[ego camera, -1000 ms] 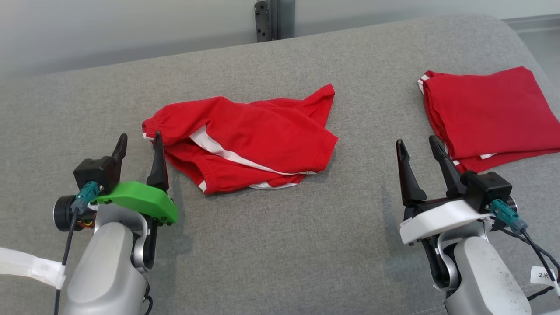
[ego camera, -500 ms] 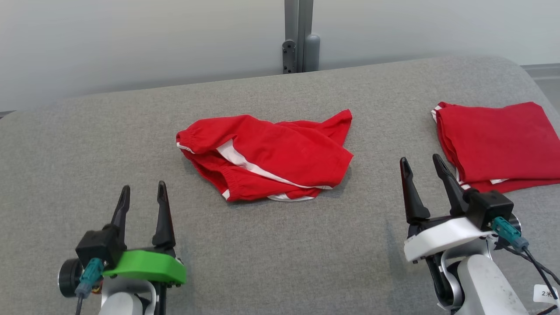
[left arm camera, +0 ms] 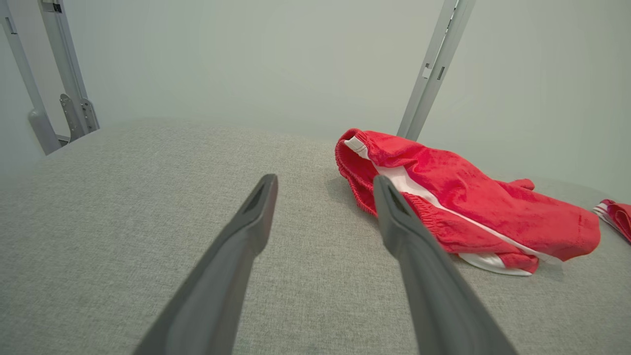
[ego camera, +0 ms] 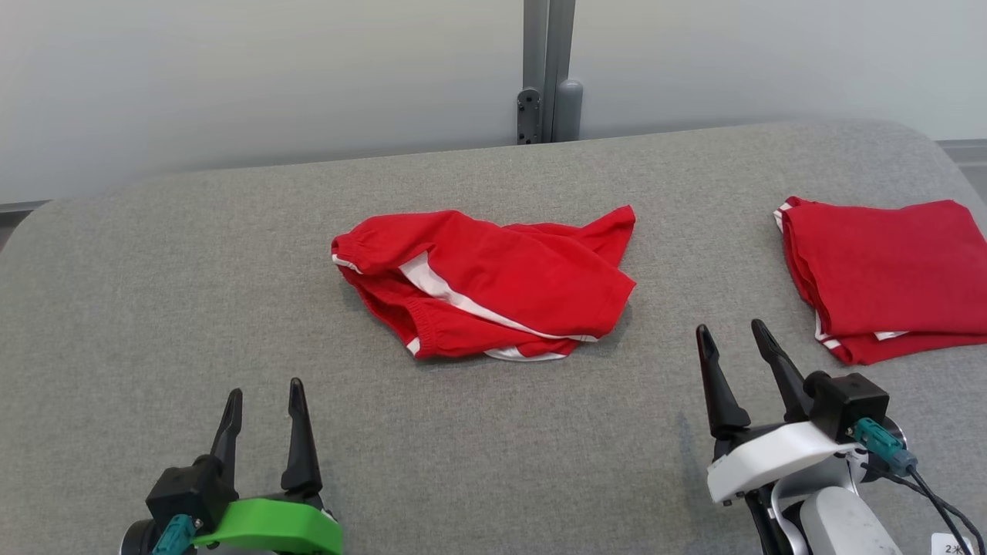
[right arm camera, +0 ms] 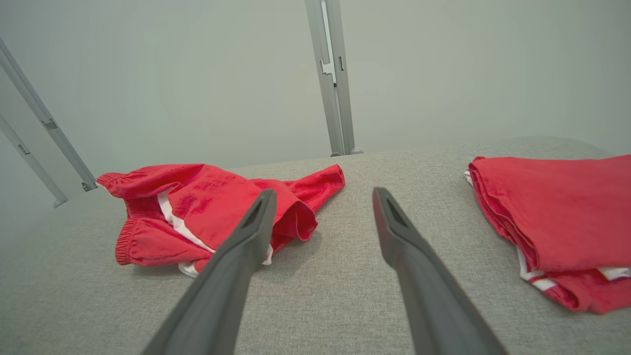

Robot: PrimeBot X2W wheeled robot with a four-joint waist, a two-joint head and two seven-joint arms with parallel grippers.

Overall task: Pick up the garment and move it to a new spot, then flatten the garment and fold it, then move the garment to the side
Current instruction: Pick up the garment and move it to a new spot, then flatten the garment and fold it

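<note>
We find the red shorts [ego camera: 486, 289] lying in a loose heap near the middle of the grey padded table [ego camera: 154, 308]. The elastic waistband is toward the robot's left, a white stripe shows, and one layer is doubled over another. Nothing touches them.

The left gripper [ego camera: 264, 388] is raised at the near edge, its fingers moderately apart and holding nothing. The right gripper [ego camera: 729, 327] is likewise parted and empty, on the near side between the shorts and a folded red garment [ego camera: 887, 270] at the far right.

We judge that this stance, with both arms well clear, gives the head camera an unblocked sight of the heap. The pick-up is not yet begun. The folded garment appears to mark the set-aside place. In the left wrist view the waistband lies nearest that gripper and offers the firmest hold. The risk is pinching a single layer.
</note>
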